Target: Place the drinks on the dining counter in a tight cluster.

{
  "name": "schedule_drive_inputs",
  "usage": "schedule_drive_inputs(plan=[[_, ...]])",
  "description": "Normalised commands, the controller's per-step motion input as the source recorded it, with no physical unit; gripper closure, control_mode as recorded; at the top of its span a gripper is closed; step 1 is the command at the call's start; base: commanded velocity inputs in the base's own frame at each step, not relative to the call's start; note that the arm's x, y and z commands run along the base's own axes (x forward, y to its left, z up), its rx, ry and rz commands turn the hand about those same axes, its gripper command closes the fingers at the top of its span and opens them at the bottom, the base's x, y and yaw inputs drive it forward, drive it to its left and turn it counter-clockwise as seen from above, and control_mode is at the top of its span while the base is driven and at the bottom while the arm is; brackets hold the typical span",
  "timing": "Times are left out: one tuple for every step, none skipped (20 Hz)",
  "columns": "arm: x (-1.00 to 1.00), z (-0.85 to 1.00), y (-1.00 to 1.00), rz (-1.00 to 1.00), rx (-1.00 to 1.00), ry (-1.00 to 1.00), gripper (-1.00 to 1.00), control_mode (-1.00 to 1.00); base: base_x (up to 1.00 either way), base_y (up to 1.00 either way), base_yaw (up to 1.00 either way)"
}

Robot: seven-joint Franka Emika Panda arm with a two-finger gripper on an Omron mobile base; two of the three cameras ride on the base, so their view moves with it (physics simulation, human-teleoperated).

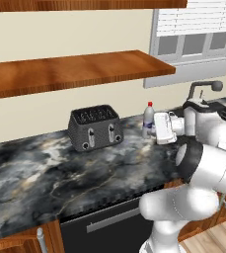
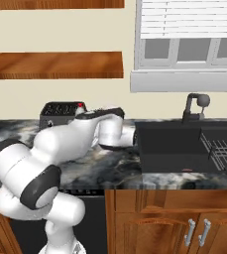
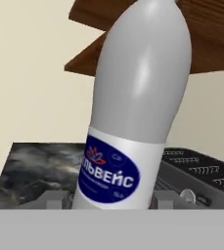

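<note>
Small grey red-capped bottle (image 1: 148, 120) stands upright on the marbled desk (image 1: 45, 173), well apart from the dark toaster (image 1: 94, 127), which sits at its 9 o'clock in the left base view. Wooden shelves (image 1: 70, 71) run along the beige wall above. Sink (image 2: 184, 144) with black faucet (image 2: 194, 106) at the desk's 3 o'clock end, dish rack (image 2: 224, 146) inside it.

Gripper (image 1: 154, 129) reaches in level from 3 o'clock, right up against the bottle's lower body. Hand view: bottle fills the centre, blue oval label (image 3: 108, 177) facing the camera, one finger tip (image 3: 52, 199) at 7 o'clock and the other at 5 o'clock, each just beside the bottle's base. Jaws stand parted, bracketing the bottle; cannot tell whether the tips press on it. Bottle's foot on the desk.
</note>
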Motion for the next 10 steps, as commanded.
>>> schedule_drive_inputs(plan=[[-1.00,0.48,0.29,0.00,-0.10,-0.23,1.00,-1.00,0.00,0.00,0.00],[-1.00,0.49,0.32,0.00,-0.12,-0.26,1.00,-1.00,0.00,0.00,0.00],[-1.00,0.49,0.35,0.00,-0.13,-0.27,1.00,-1.00,0.00,0.00,0.00],[-1.00,0.47,0.34,0.00,-0.14,-0.25,1.00,-1.00,0.00,0.00,0.00],[-1.00,0.51,0.33,0.00,-0.14,-0.23,1.00,-1.00,0.00,0.00,0.00],[-0.91,0.60,0.24,0.00,-0.13,-0.18,1.00,-1.00,0.00,0.00,0.00],[-0.74,0.64,0.19,0.00,-0.12,-0.13,1.00,-1.00,0.00,0.00,0.00],[-0.71,0.68,0.15,0.00,-0.11,-0.08,1.00,-1.00,0.00,0.00,0.00],[-0.61,0.65,0.08,0.00,-0.09,-0.04,1.00,-1.00,0.00,0.00,0.00],[-0.58,0.59,0.01,0.00,-0.07,0.00,1.00,-1.00,0.00,0.00,0.00]])
